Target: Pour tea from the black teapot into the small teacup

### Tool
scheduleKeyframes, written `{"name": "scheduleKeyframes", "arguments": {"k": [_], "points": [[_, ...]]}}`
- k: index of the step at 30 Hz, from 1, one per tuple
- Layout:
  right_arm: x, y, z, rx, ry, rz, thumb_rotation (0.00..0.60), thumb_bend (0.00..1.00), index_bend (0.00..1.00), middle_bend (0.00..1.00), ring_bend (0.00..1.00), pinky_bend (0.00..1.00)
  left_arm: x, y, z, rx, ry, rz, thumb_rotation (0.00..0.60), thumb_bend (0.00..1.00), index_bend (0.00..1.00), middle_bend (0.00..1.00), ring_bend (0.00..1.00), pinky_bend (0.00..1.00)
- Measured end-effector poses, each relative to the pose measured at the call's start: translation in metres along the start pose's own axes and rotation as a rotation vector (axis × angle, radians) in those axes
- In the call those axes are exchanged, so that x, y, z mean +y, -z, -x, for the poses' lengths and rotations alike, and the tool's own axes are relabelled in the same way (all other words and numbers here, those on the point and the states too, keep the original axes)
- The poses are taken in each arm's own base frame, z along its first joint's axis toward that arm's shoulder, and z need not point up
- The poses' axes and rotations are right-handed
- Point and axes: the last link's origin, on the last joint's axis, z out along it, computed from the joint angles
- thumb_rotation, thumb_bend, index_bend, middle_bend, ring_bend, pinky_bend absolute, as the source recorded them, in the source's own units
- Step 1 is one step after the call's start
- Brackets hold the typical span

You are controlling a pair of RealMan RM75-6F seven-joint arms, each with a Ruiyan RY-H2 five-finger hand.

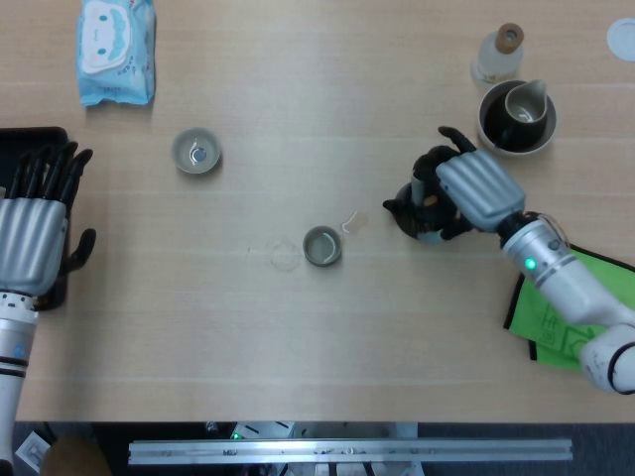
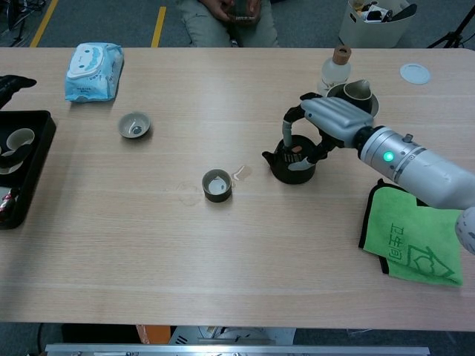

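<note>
Printed on the green cloth to the right of the teapot: a dark logo with characters too small to read. Standing upright to the right of the teacup, near but apart, with spout aimed left at the cup and long axis running left to right; tucked under the right hand, fingers curled around the raised handle and gripping it. Far left of the cup, beside the black tray, left hand holding nothing, fingers straight and slightly apart.

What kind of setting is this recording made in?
Probably a lab or office test area, not a home: a long wooden table stands on a grey floor with yellow tape, a seated person looks on, and the tea things include a black teapot.
</note>
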Motion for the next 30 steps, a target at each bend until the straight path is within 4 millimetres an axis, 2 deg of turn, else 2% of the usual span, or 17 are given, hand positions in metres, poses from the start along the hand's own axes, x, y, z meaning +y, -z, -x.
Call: {"name": "scheduleKeyframes", "arguments": {"k": [8,14,17,19,23,30], "points": [[-0.001,0.009,-0.021,0.038,0.017,-0.015,0.528,0.0,0.37,0.32,0.21,0.0,0.0,-0.001,-0.003,0.007,-0.01,0.003,0.6,0.35,0.05,0.05,0.0,0.07],[-0.006,0.025,-0.039,0.065,0.02,-0.039,0.528,0.0,0.33,0.31,0.2,0.0,-0.001,-0.001,-0.005,0.003,-0.013,0.006,0.6,0.35,0.04,0.05,0.0,0.07],[-0.006,0.037,-0.047,0.092,0.02,-0.045,0.571,0.01,0.32,0.31,0.2,0.0,-0.002,0.0,-0.008,0.01,-0.014,0.008,0.6,0.35,0.04,0.05,0.0,0.07],[-0.004,0.046,-0.051,0.118,0.018,-0.042,0.599,0.03,0.32,0.31,0.2,0.0,-0.003,0.001,-0.01,0.016,-0.016,0.009,0.6,0.35,0.05,0.05,0.0,0.07],[0.007,0.067,-0.06,0.184,0.02,-0.004,0.6,0.04,0.32,0.31,0.2,0.0,-0.006,0.006,-0.014,0.022,-0.019,0.002,0.6,0.35,0.05,0.06,0.0,0.07],[0.043,0.127,-0.076,0.301,0.036,0.15,0.6,0.12,0.32,0.31,0.2,0.0,-0.006,0.017,-0.021,0.045,-0.002,-0.006,0.6,0.35,0.05,0.06,0.0,0.07]]}}
